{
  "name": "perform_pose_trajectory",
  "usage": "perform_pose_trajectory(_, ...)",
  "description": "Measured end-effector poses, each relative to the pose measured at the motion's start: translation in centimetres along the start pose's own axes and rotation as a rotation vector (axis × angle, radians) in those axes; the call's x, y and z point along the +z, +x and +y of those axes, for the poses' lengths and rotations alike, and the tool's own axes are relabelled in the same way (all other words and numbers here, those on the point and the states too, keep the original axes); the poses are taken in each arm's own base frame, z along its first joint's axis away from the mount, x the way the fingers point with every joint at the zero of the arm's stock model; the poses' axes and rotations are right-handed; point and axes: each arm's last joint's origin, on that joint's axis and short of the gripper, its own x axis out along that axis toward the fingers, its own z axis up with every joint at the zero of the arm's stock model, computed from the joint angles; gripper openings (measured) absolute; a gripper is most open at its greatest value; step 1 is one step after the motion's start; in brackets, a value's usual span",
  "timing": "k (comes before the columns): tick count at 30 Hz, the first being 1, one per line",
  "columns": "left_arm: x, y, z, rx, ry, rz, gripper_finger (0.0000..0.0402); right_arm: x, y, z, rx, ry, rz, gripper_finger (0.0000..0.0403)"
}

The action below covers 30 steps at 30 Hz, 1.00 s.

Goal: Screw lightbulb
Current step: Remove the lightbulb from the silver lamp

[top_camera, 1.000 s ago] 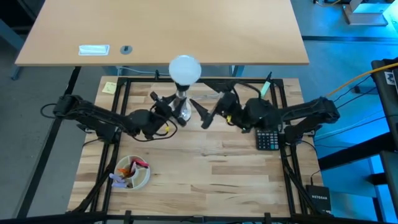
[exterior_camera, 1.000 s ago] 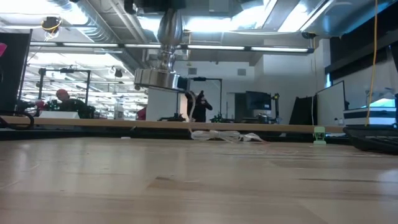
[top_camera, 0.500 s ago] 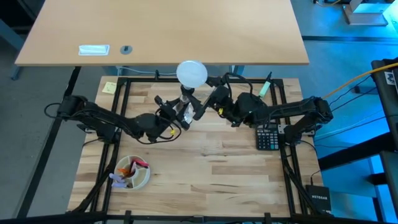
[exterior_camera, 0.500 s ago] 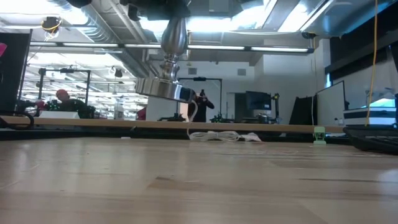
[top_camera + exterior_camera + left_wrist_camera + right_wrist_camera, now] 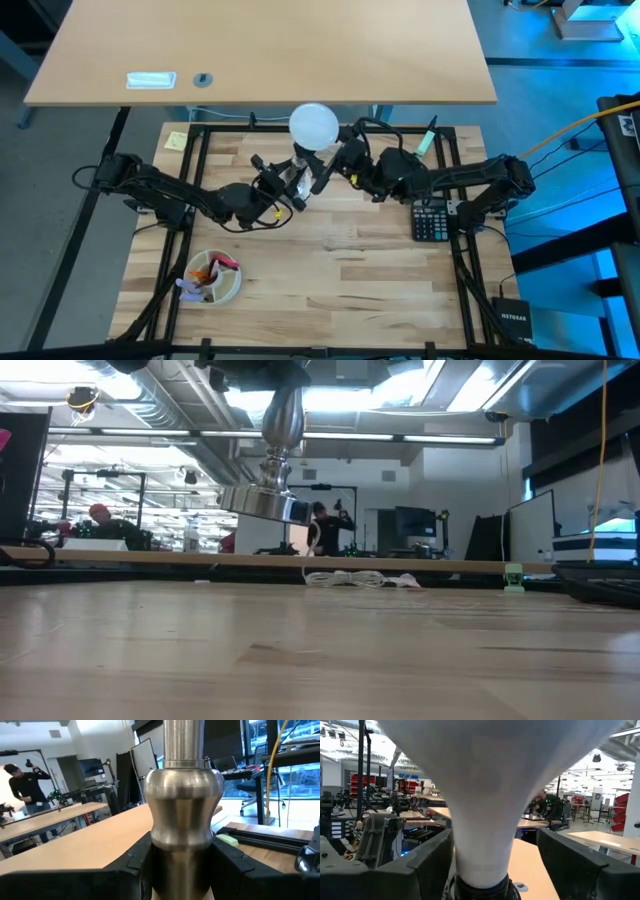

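The lightbulb (image 5: 490, 795) fills the middle of the right wrist view, its white body narrowing down to a dark socket (image 5: 481, 890). The right gripper (image 5: 490, 870) has one dark finger on each side of the narrow neck, with small gaps. Behind are long tables and a person (image 5: 551, 806).

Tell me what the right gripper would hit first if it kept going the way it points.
Probably the white frosted lightbulb: its tapering neck sits between the right gripper fingers, which look apart from it, though depth is unclear.
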Motion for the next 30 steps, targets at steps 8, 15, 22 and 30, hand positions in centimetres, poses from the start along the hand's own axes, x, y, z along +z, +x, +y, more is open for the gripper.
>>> perform_pose_trajectory(8, 0.0, -0.1, -0.1, -0.006, 0.023, -0.001, 0.0124, 0.0, 0.0, 0.0, 0.003, -0.003, -0.003, 0.0244)
perform_pose_trajectory(15, 0.1, -0.5, -0.3, -0.02, 0.037, -0.005, 0.0124, 0.1, -0.2, 0.3, 0.022, -0.036, -0.007, 0.0148)
perform_pose_trajectory(22, 1.0, -1.5, -0.6, -0.135, 0.039, -0.051, 0.0124, 0.7, -1.1, 1.5, 0.1, -0.071, -0.026, 0.0148)
perform_pose_trajectory(30, 2.2, -2.8, -0.2, -0.613, 0.036, -0.143, 0.0124, 3.0, -3.5, 2.3, 0.452, -0.067, -0.042, 0.0148)
